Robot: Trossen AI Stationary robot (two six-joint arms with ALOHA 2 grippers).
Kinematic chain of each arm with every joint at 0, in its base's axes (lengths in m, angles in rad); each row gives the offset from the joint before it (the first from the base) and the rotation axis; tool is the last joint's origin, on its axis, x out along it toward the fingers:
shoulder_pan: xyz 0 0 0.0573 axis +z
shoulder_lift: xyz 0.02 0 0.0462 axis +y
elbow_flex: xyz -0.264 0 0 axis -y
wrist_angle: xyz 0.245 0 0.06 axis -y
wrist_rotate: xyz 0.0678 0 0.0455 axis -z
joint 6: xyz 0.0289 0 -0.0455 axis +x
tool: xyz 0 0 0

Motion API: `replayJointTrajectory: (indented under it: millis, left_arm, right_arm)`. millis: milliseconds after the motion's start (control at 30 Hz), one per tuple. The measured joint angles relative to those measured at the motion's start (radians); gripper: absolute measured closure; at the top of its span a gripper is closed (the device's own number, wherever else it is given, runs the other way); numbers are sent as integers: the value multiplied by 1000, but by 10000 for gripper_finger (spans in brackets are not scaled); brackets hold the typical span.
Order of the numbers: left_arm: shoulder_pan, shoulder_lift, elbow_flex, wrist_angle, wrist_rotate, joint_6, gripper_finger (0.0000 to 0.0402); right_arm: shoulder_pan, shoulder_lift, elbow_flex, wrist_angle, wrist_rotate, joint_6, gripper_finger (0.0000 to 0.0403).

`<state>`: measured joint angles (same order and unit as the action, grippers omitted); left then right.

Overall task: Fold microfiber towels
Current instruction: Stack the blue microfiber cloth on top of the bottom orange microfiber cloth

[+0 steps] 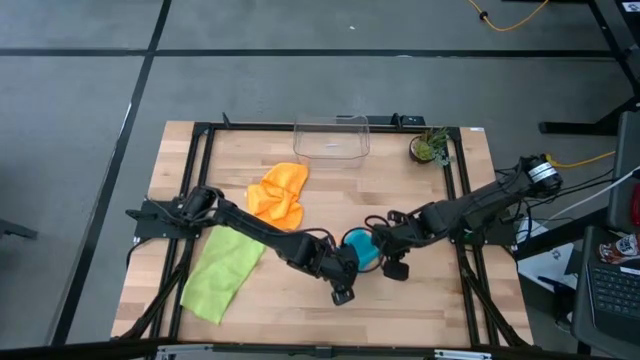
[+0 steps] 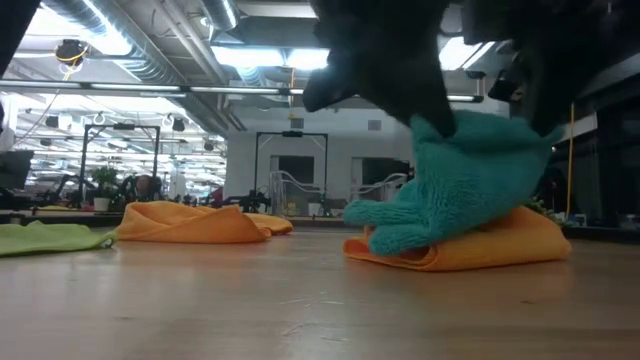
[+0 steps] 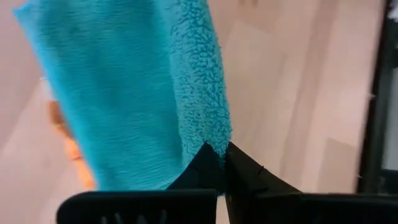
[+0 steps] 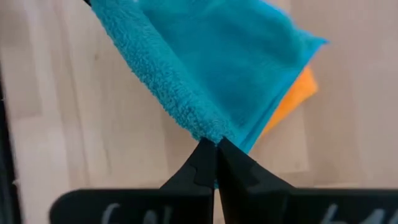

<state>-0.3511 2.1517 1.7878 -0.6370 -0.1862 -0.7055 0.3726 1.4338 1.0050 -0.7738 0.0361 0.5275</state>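
Both grippers hold up a teal towel (image 1: 360,243) at the table's middle, and its lower part (image 2: 400,225) lies on a folded orange towel (image 2: 480,250). My left gripper (image 1: 352,262) is shut on the towel's near-left end. My right gripper (image 1: 378,250) is shut on its right end. A crumpled orange towel (image 1: 278,195) lies farther back. A lime green towel (image 1: 222,272) lies flat at the near left. My left gripper pinches a corner of the teal towel's thick folded edge (image 3: 211,134) between its two fingers, coming slanting down from the table's left. The cloth runs away from the fingers, raised. My right gripper pinches the teal towel's fluffy edge (image 4: 208,127) between its two fingers, slanting down from the table's right. The towel hangs loosely between the two holds, its lower part on the folded orange towel (image 4: 292,99).
A clear plastic bin (image 1: 331,138) stands at the table's far edge, with a small potted plant (image 1: 430,147) to its right. A black frame (image 1: 200,160) runs along the table's sides. Bare wood shows along the near edge (image 1: 420,320).
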Motion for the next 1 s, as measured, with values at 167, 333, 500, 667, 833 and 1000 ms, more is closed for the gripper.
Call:
replayJointTrajectory:
  millis: [167, 333, 500, 667, 833, 1000]
  left_arm:
    - [10, 0, 0, -39, -31, 0, 401]
    - [13, 0, 0, -84, -79, -39, 401]
    - [14, 4, 0, -151, -91, -72, 401]
    - [17, 42, -1, -142, -90, -74, 401]
    - [16, 67, 0, -130, -85, -75, 396]
    - [18, 69, -1, -134, -84, -104, 371]
  right_arm:
    - [-53, 30, 0, 25, 8, -74, 398]
    - [-97, 86, 0, 85, 31, -126, 398]
    - [-127, 111, -1, 122, 59, -168, 398]
    - [-144, 123, -1, 130, 46, -194, 396]
    - [-145, 135, -1, 136, 41, -201, 368]
    - [-145, 139, -1, 136, 42, -247, 307]
